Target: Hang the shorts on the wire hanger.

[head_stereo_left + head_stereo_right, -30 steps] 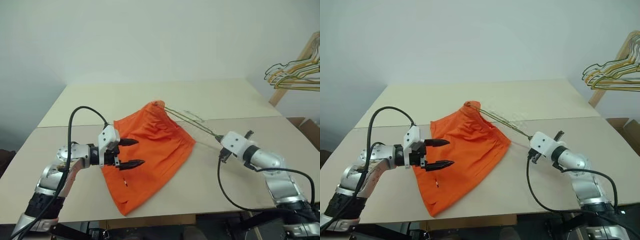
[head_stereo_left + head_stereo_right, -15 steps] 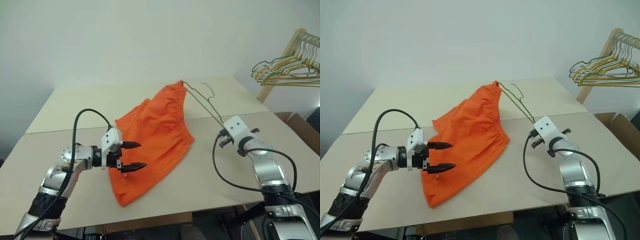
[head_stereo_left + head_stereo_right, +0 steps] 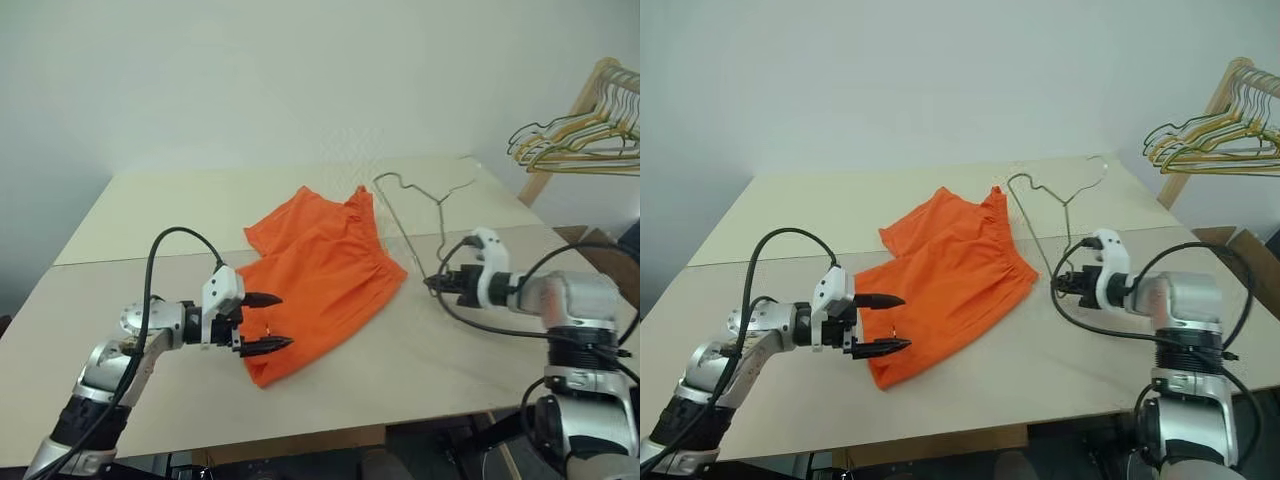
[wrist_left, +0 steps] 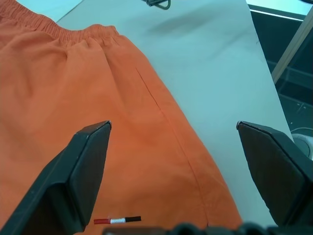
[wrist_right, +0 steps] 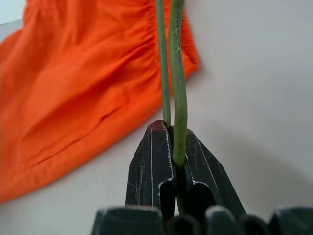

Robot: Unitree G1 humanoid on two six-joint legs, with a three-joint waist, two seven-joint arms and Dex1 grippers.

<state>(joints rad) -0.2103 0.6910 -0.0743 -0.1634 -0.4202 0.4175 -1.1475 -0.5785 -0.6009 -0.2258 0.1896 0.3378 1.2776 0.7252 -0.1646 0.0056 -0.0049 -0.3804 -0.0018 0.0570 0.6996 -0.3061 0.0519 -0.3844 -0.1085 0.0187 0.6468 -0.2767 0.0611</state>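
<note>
The left gripper (image 3: 262,322) hovered with its 2 black fingers spread wide, holding nothing, at the near corner of the shorts (image 3: 325,275). The orange shorts lay crumpled in the middle of the table (image 3: 150,210). Just right of them, the wire hanger (image 3: 405,200) stood tilted up off the table, its corner pinched in the right gripper (image 3: 432,284), whose fingers were clamped tight on the wire. Far right, a bunch of hangers (image 3: 575,140) hung on a wooden rack (image 3: 560,135).

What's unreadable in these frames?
- Far corner of the thin dark olive-green wire hanger: right wrist view, cut off by the picture edge.
- Hanger hook: right wrist view, cut off by the picture edge.
- Small tag text: left wrist view, too small.
</note>
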